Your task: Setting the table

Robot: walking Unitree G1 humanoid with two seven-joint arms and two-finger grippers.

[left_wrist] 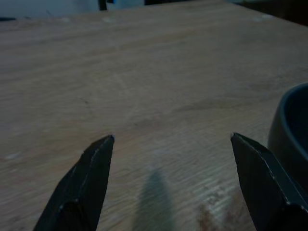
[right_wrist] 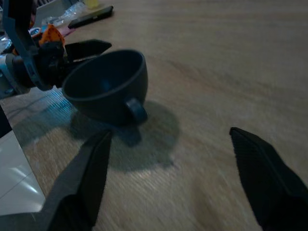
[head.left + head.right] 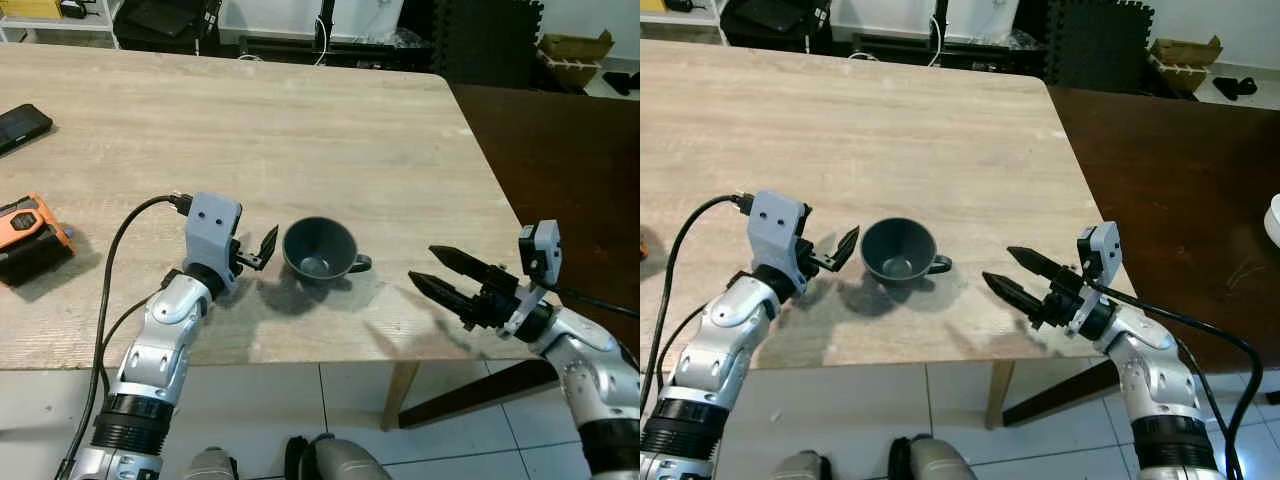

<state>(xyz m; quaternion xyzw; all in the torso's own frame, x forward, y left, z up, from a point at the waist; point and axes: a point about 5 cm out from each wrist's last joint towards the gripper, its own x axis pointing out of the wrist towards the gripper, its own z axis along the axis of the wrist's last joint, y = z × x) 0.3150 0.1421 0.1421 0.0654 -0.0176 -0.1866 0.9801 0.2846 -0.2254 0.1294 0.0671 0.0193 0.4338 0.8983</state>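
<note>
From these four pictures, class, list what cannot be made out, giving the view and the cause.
1. Black phone: left eye view, cut off by the picture's edge.
2. Orange device: same view, partly cut off; its type is unclear.
3. Dark cup: left wrist view, cut off and blurred.
4. Cup's contents: a pale glint inside, too small to identify.

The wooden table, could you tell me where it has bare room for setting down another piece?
The wooden table is bare across its far middle and right, beyond the dark cup. The front strip is crowded: the left gripper sits close beside the cup, the right gripper hovers open near the handle side. The left edge holds a phone and an orange device.
</note>
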